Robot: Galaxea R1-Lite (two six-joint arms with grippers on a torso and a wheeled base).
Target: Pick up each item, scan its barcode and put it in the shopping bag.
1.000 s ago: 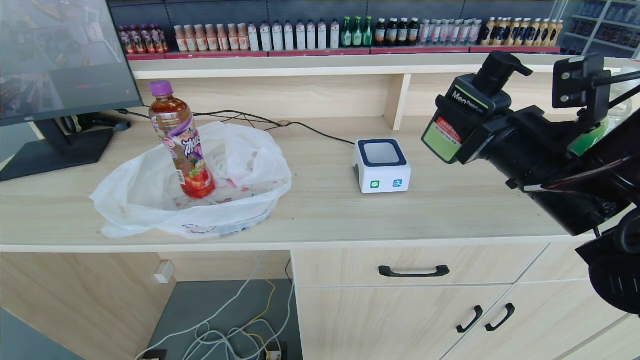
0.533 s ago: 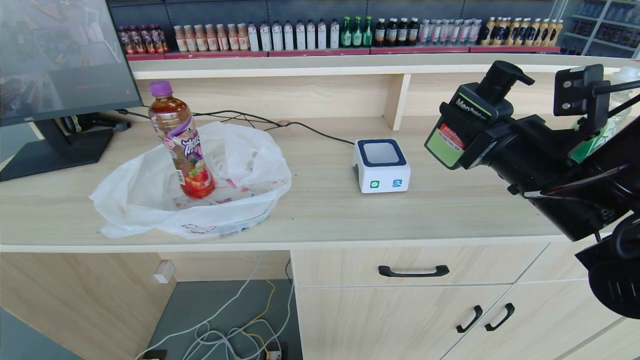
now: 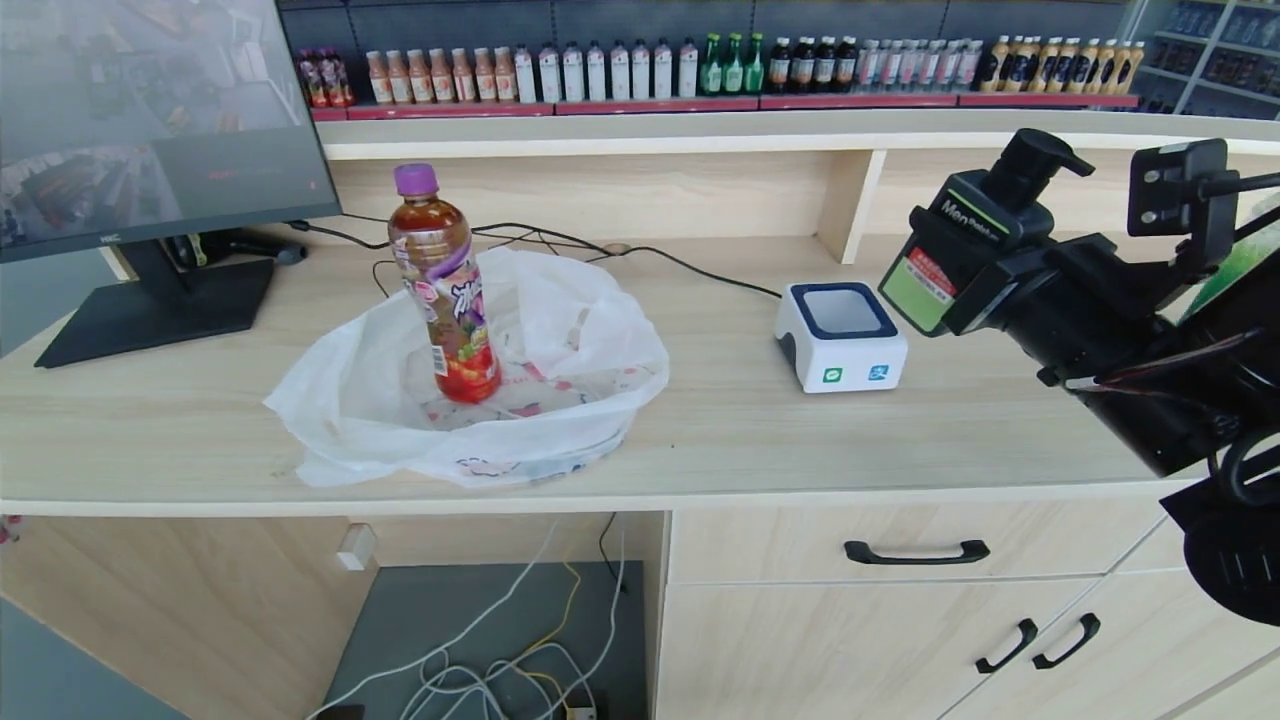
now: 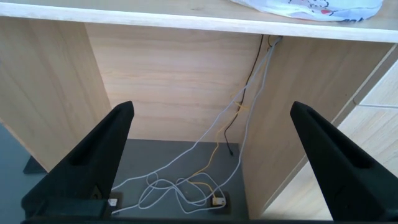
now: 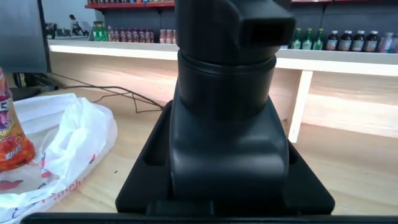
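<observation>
Black pump bottle [image 3: 962,238], purple-capped tea bottle [image 3: 445,290], white shopping bag [image 3: 590,335], white scanner [image 3: 842,355]

We've got a black pump bottle [image 3: 965,250] with a green-and-red label, tipped at a slant and clamped in the right gripper [image 3: 1005,290]. It's up off the counter [image 3: 760,440], just right of the scanner [image 3: 840,335], a little white cube with a dark-framed window on top. Over on the left, a tea bottle [image 3: 445,285] with a purple cap stands upright inside the white plastic shopping bag [image 3: 590,390], which lies open and crumpled on the counter.
</observation>
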